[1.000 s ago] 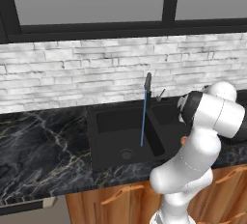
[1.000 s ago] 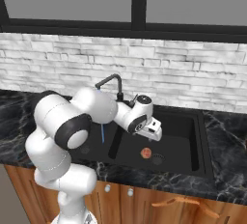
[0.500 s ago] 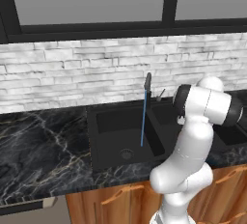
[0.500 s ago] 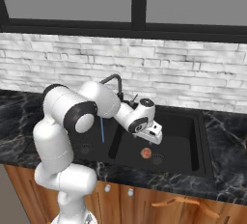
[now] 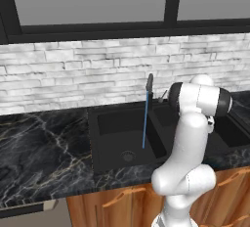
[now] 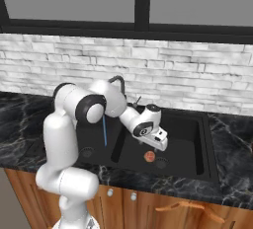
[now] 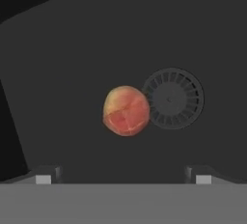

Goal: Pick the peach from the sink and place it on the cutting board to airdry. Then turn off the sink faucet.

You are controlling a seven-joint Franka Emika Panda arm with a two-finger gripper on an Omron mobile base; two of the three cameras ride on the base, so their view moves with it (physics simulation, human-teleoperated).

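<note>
Peach [image 7: 126, 110] sits mid-frame beside the drain [image 7: 170, 98] (touching it); the wide-open gripper [image 7: 123, 178] is poised above — a nudged round fruit could roll away.

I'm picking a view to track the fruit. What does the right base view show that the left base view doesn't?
Right base view alone: the peach on the floor of the sink's right basin beside a drain, with the open tool just above it. In the left base view the arm blocks the right basin. Both: the sink, the left basin's drain, the sink faucet and its blue water stream.
</note>
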